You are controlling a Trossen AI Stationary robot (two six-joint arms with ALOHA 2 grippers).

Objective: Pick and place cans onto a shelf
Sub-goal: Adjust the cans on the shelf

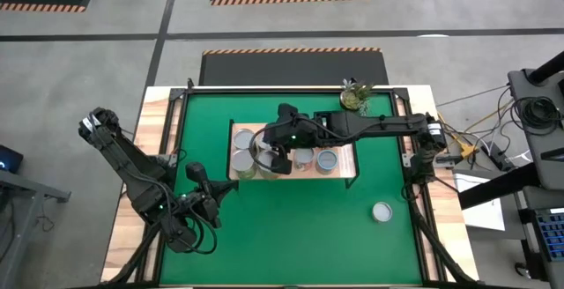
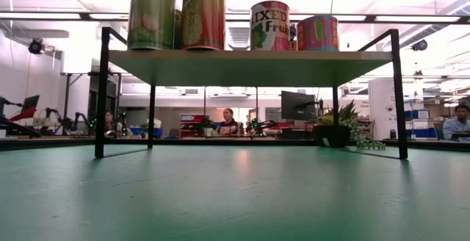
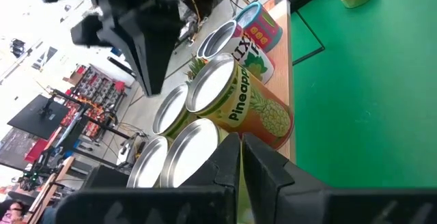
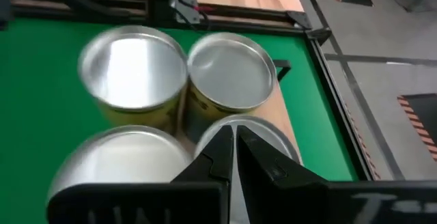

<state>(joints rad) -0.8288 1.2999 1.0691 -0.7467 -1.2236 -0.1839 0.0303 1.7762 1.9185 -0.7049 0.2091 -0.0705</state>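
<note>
Silver-topped cans (image 1: 243, 159) crowd the shelf (image 1: 345, 173); one upright can (image 1: 382, 211) left on the green mat (image 1: 291, 236), nearer the right gripper (image 1: 280, 159), clenched empty above the shelf; left gripper (image 1: 196, 176) clenched, waiting.

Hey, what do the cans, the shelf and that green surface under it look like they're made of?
The cans look like metal: bright, mirror-like silver tops with raised rims, and printed paper-like labels on the sides. The shelf seems to have a pale wood or wood-look top on thin matte black legs, probably metal. The green surface looks like a matte, faintly textured mat, perhaps rubber or felt; the pictures leave that open.
</note>
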